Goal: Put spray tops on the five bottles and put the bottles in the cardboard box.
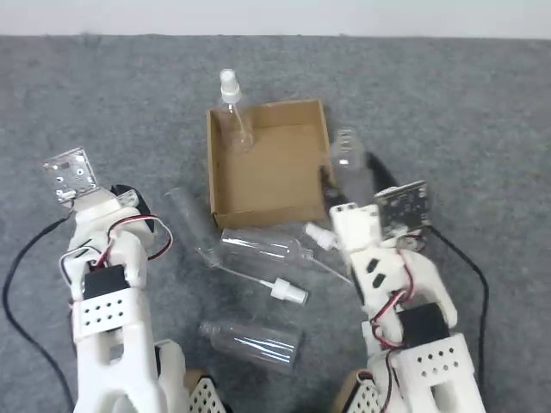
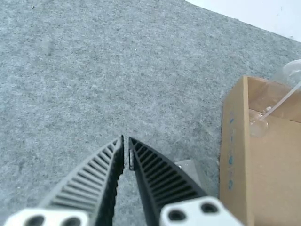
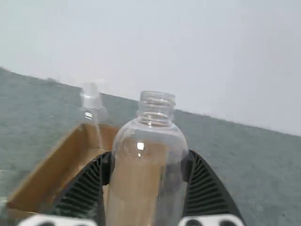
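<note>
Clear bottles (image 1: pixel 254 340) x5, box (image 1: pixel 271 176) x1; R jaws clamp 1, L jaws closed.

Left arm (image 1: pixel 108 314), right arm (image 1: pixel 413 331): white printed shells, black ribbed fingers (image 2: pixel 101 181), red servo wires (image 1: pixel 105 252), black cables (image 1: pixel 12 292).

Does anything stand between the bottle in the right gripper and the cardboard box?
Nothing visible does. The uncapped bottle, held in the right gripper, is right beside the cardboard box. The capped bottle inside the box stands at the opposite corner.
</note>
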`<state>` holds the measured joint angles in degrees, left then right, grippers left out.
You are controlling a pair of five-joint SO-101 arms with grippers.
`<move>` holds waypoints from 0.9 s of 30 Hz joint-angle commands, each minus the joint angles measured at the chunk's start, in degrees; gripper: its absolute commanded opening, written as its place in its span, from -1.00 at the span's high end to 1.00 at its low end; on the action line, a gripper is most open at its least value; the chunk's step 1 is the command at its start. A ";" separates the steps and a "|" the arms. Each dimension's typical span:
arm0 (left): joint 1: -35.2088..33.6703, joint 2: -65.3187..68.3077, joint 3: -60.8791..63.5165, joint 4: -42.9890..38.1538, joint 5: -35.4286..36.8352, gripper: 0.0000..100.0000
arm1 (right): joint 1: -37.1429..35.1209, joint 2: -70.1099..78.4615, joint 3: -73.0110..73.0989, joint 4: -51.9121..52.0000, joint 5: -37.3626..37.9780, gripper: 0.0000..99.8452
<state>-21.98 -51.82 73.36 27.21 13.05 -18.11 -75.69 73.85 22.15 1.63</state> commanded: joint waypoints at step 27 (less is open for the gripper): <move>11.16 -2.64 -0.13 0.62 -11.87 0.98 | 16.48 -1.54 13.89 -21.32 -0.44 0.97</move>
<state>-13.10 -51.82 74.51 27.12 1.98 -2.46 -75.69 88.70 2.55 1.63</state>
